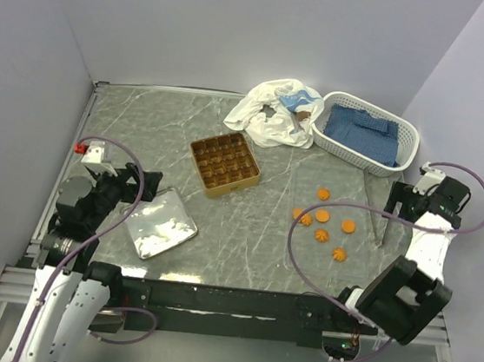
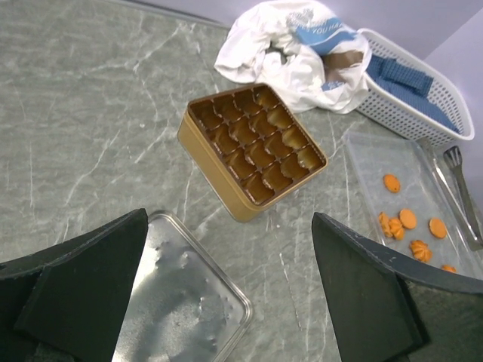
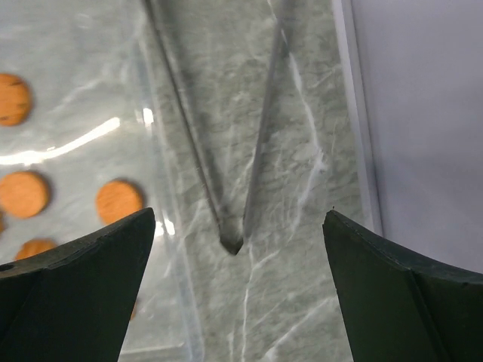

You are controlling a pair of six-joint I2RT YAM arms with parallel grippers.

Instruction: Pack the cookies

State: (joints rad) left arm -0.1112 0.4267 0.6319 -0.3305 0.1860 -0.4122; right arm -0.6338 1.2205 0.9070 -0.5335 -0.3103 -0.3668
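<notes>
Left gripper [image 2: 230, 302]: lower left of the top view, jaws spread wide with nothing between them, hanging over the silver lid [image 1: 160, 222].
Tin [image 1: 224, 162]: centre of the top view, open, every compartment bare as far as I can see.
Cloth [image 1: 273, 111]: crumpled white, upper middle, beside the white basket [image 1: 410, 146].
Cookies [image 1: 323, 216]: right of centre, about seven scattered on a clear plastic sheet [image 2: 370, 162], well apart from the tin.
Tongs [image 3: 226, 151]: on the tabletop just right of the sheet, lying apart in a V, hinge end nearest the right wrist camera.
Right gripper [image 3: 238, 294]: far right, jaws parted and empty, poised above the hinge end.
Step in hand: likely reaching for the tongs; no cookie packed yet.
Next move: lower, then close around the two arms near the hinge, squarely enough that they do not skid.
</notes>
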